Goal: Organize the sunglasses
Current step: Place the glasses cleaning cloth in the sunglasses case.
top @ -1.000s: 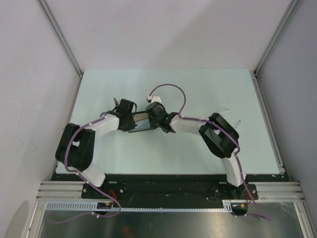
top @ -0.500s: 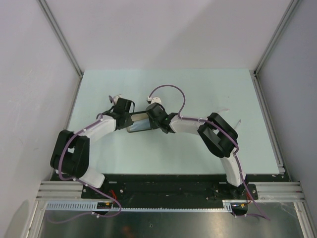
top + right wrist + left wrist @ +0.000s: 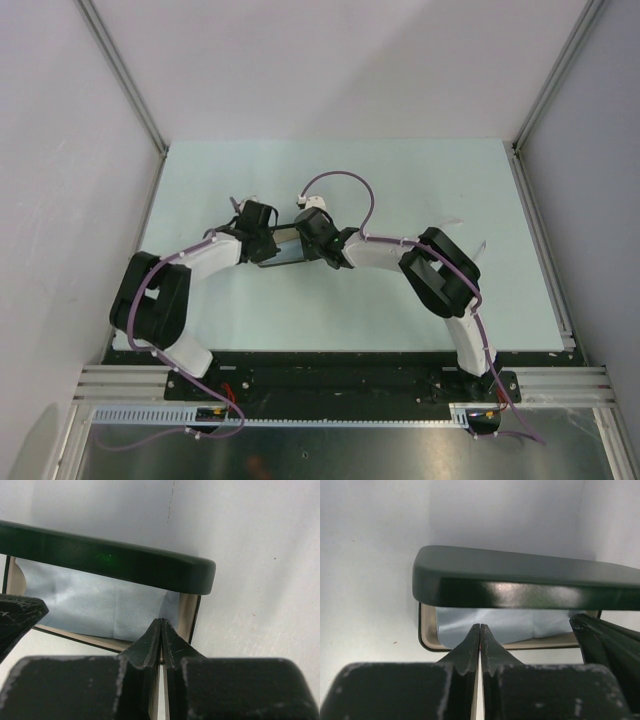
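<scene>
The black oblong case [image 3: 283, 246] lies mid-table, its lid [image 3: 520, 585] half raised over the tan-lined base. A light blue cloth [image 3: 520, 626] lies inside; it also shows in the right wrist view [image 3: 85, 605] under the lid [image 3: 110, 560]. The sunglasses are hidden; no pink-purple frame shows in any view. My left gripper [image 3: 267, 238] is shut at the case's left end, its tips [image 3: 480, 627] at the base's rim. My right gripper [image 3: 307, 247] is shut at the case's right end, its tips [image 3: 161, 622] over the rim corner. Neither visibly holds anything.
The pale table [image 3: 420, 190] is walled by white panels at the back and sides, with metal rails [image 3: 540, 230] along its edges. Each gripper's dark finger shows in the other's wrist view [image 3: 607, 640] [image 3: 15, 615].
My left arm swung out to the left half a second ago and has come back in against the case's left end. The right arm and the case have barely moved.
</scene>
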Controlling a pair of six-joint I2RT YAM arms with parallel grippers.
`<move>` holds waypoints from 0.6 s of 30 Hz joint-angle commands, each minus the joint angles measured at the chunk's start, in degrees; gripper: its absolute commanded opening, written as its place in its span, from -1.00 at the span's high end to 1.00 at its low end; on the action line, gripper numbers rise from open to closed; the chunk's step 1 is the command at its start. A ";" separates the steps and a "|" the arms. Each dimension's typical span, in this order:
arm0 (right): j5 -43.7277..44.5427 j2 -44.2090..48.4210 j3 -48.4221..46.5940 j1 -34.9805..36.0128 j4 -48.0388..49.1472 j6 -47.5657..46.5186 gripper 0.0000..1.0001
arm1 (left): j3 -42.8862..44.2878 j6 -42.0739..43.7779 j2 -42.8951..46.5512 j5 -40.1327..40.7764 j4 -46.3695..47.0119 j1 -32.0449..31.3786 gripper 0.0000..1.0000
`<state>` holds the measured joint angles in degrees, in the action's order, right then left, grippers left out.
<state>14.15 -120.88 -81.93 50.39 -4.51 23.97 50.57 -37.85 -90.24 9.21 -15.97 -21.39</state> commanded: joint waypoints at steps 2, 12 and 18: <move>0.70 0.03 -0.07 -0.29 0.12 0.64 0.88 | -0.29 -2.23 -2.13 1.77 3.13 -0.23 0.92; 0.44 0.21 -0.07 -0.91 -0.49 0.99 0.89 | -0.91 -1.79 -4.25 5.81 3.57 -0.15 0.91; 0.61 0.56 0.45 -1.08 -0.50 0.91 0.90 | -1.26 -2.14 -4.25 7.13 3.49 0.12 0.91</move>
<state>14.13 -120.88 -81.89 49.60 -5.34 24.38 50.24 -38.72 -94.50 13.34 -13.39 -21.37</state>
